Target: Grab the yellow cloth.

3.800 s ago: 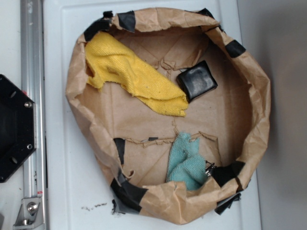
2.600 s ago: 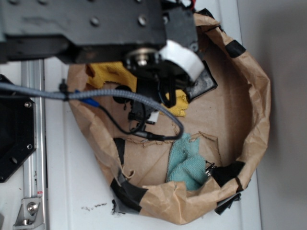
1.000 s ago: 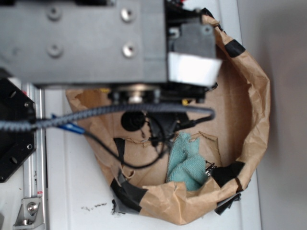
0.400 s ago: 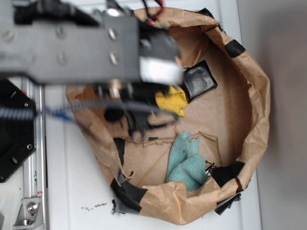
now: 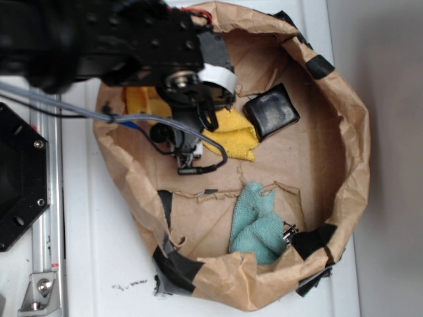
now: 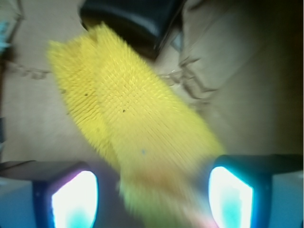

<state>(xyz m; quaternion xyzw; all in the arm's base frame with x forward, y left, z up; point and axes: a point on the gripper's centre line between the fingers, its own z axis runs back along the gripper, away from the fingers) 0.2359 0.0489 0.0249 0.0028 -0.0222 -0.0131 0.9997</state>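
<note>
The yellow cloth point(image 5: 232, 134) lies in the upper left of the brown paper nest point(image 5: 344, 132); the arm covers its middle, and a bit shows at the left. In the wrist view the yellow cloth point(image 6: 133, 123) runs diagonally from upper left down between my fingers. My gripper point(image 6: 153, 195) is open, its two pads point(image 6: 75, 199) wide apart on either side of the cloth, just above it. In the exterior view the gripper point(image 5: 198, 109) sits over the cloth's middle, its fingertips hidden under the wrist.
A black square block point(image 5: 271, 112) lies right of the yellow cloth, also at the top of the wrist view point(image 6: 128, 19). A teal cloth point(image 5: 258, 221) lies at the nest's lower middle. A metal rail point(image 5: 49, 218) and black base plate point(image 5: 20, 178) stand at the left.
The arm came in over the nest and has swung lower and to the upper left. It now hangs over the yellow cloth's middle. The cloths and block have not moved.
</note>
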